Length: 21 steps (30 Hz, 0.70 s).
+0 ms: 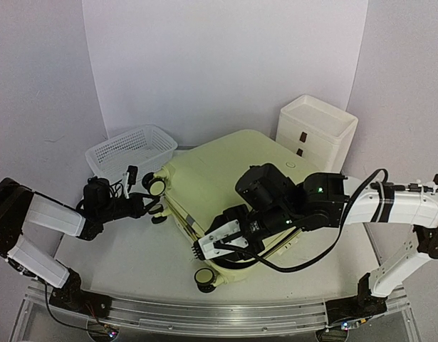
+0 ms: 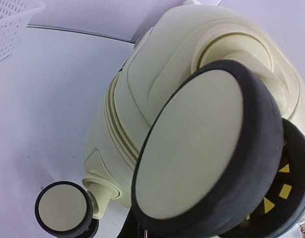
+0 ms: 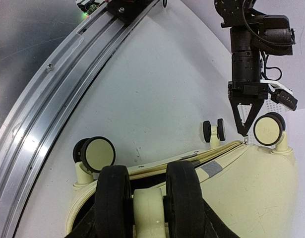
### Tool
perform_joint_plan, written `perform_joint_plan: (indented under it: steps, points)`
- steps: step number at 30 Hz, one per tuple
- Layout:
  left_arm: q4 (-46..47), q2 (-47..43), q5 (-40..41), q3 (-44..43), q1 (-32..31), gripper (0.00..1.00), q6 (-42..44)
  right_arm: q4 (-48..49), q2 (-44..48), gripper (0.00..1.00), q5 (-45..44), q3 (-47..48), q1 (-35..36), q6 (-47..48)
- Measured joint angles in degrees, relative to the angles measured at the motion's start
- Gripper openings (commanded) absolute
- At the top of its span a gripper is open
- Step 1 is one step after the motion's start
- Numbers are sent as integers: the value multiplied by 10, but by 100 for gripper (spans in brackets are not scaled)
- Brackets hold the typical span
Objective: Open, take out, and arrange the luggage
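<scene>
The luggage (image 1: 226,174), a pale yellow-green hard-shell suitcase, lies flat on the table. My right gripper (image 1: 220,244) is clamped on a black double wheel (image 3: 148,198) at the front corner of the upper shell. Under that corner the zipper seam gapes, showing a dark slit (image 3: 92,210). My left gripper (image 1: 149,206) sits at the left corner between two wheels. Its fingers (image 3: 244,130) are pinched to a point on a small zipper pull (image 3: 246,140) at the seam. In the left wrist view a large cream-and-black wheel (image 2: 202,148) hides the jaws, and beside it the closed zipper (image 2: 117,129) shows.
A white mesh basket (image 1: 131,148) stands at the back left. A white drawer box (image 1: 315,132) stands behind the suitcase on the right. An aluminium rail (image 3: 58,89) runs along the near table edge. A lower-shell wheel (image 1: 204,276) juts toward that edge.
</scene>
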<state>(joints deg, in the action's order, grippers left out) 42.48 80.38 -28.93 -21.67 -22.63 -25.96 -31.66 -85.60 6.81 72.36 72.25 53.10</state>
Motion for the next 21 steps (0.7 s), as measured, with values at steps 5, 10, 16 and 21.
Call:
perform_joint_plan:
  steps: [5,10,16,21]
  points:
    - [87,72,-72,-11,41,0,2,-1,7,0,0,0,-1,-3]
    - [230,207,-188,-62,89,0,-74,-11,17,0,6,9,-3,-11]
    - [332,336,-290,-169,104,0,-169,-36,19,0,10,34,-10,-28]
    - [326,365,-333,-227,104,0,-211,-63,17,0,16,64,-15,-37]
